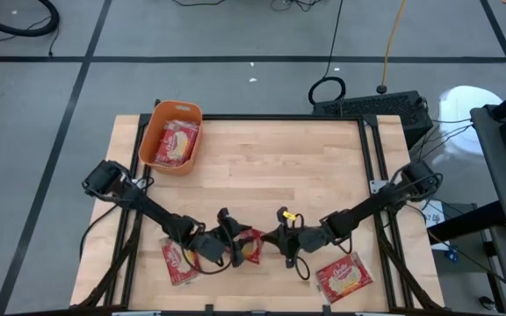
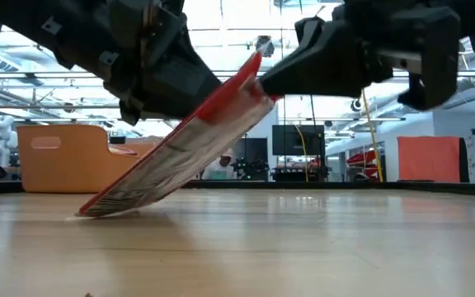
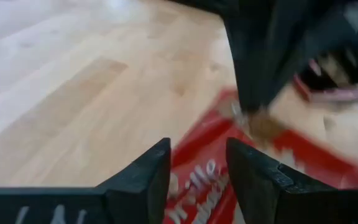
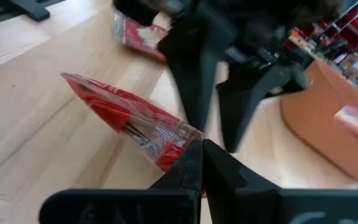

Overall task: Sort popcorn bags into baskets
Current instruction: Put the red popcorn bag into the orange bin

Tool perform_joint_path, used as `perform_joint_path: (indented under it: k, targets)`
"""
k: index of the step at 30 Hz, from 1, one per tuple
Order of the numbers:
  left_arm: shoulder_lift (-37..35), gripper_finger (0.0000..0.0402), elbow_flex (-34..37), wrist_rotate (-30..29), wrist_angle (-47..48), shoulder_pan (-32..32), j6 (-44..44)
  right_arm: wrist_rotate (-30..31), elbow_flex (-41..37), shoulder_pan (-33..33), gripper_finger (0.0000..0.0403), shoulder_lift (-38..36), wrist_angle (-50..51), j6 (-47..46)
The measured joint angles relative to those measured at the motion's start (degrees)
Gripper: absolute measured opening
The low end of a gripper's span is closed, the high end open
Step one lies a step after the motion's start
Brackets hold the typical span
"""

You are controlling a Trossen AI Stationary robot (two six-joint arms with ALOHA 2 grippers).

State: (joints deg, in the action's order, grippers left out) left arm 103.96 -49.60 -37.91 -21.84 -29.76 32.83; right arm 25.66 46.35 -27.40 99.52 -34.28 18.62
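One popcorn bag, red with a silver-grey side, stands tilted near the table's front middle. Its lower left end rests on the table. My right gripper is shut on its raised end. My left gripper is open just over the bag's upper face, its two fingers apart with red print showing between them. The orange basket stands at the far left with bags inside. My right gripper pinches the bag's raised end between its two shut fingers, at a corner of the clear seam. The fingers come from the table's right, slanting slightly down. The bag hangs tilted from them, its low end on the table. My left gripper: I cannot tell whether it touches the bag.
A second bag lies flat under my left arm near the front edge. A third bag lies at the front right. The table's middle and far right show bare wood. A black frame runs along the table's sides.
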Motion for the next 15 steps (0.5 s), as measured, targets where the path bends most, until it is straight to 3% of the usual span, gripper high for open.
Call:
perform_joint_path:
  k: [11, 15]
  targets:
    - [0.07, 0.0269, 0.0, 1.53, -2.17, 1.39, -5.87, -0.9, 0.0, 1.87, 0.0, -2.31, 1.66, 3.7]
    - [-1.45, 0.0295, 0.11, 3.98, -1.12, 1.53, -7.37, -5.99, 0.02, 1.94, 0.0, -2.31, 3.83, 4.46]
